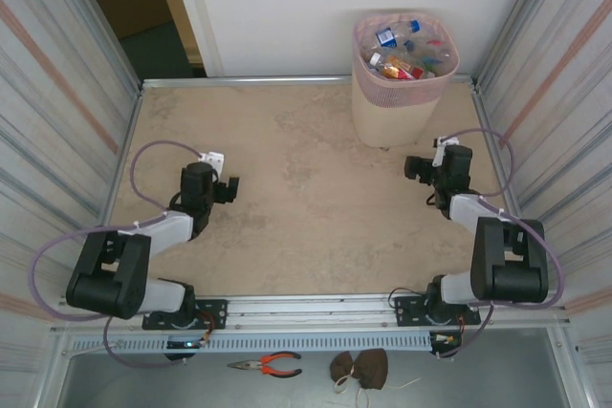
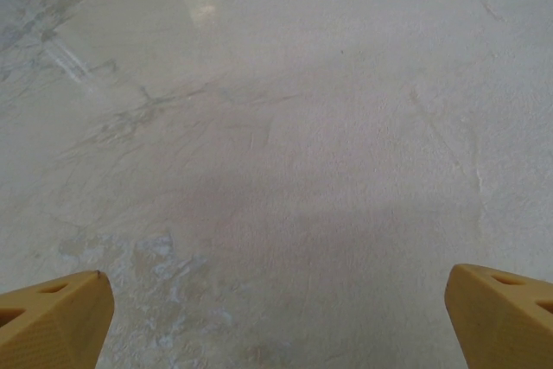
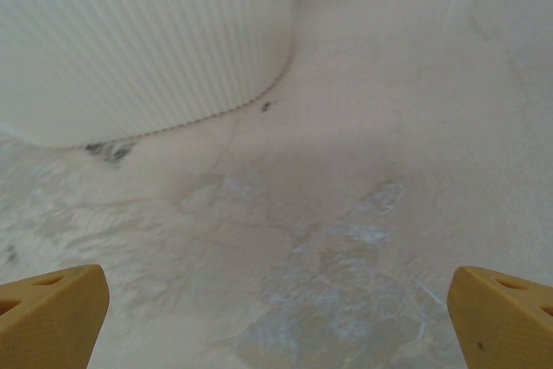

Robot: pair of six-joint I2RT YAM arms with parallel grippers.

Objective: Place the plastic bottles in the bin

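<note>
The left hand [image 1: 227, 189] hangs low over the counter [image 1: 306, 236]. Its two yellow fingertips [image 2: 52, 321] are spread wide, one at each lower corner of the left wrist view, with nothing between them but bare, mottled pale surface. Seen from above, this hand sits in the left half of the counter with its arm folded back toward the base. The bin [image 1: 394, 117] is well apart from it, across the counter at the far right corner.

The right hand [image 1: 414, 167] is parted too. Its fingertips [image 3: 505, 317] stand far apart at the bottom corners of the right wrist view and grip nothing. Ahead of them and to the left rises the bin's pale ribbed wall [image 3: 147, 41], curving down to meet the counter beside a small dark speck. From above, this hand lies near the bin's foot on its near side — close, but not touching.

The bin stands upright against the back edge, tapered and beige, with a pink liner folded over its rim. The bottles [image 1: 406, 50] are heaped inside it, reaching close to the rim. They are a jumble of clear plastic with blue caps and a red-orange label among them, and the exact number is too small to tell.

Below the counter's near edge, on a grey ledge past the arm bases, lie orange-handled pliers [image 1: 268, 364] and, just beside them, a brown lump [image 1: 360, 368].
</note>
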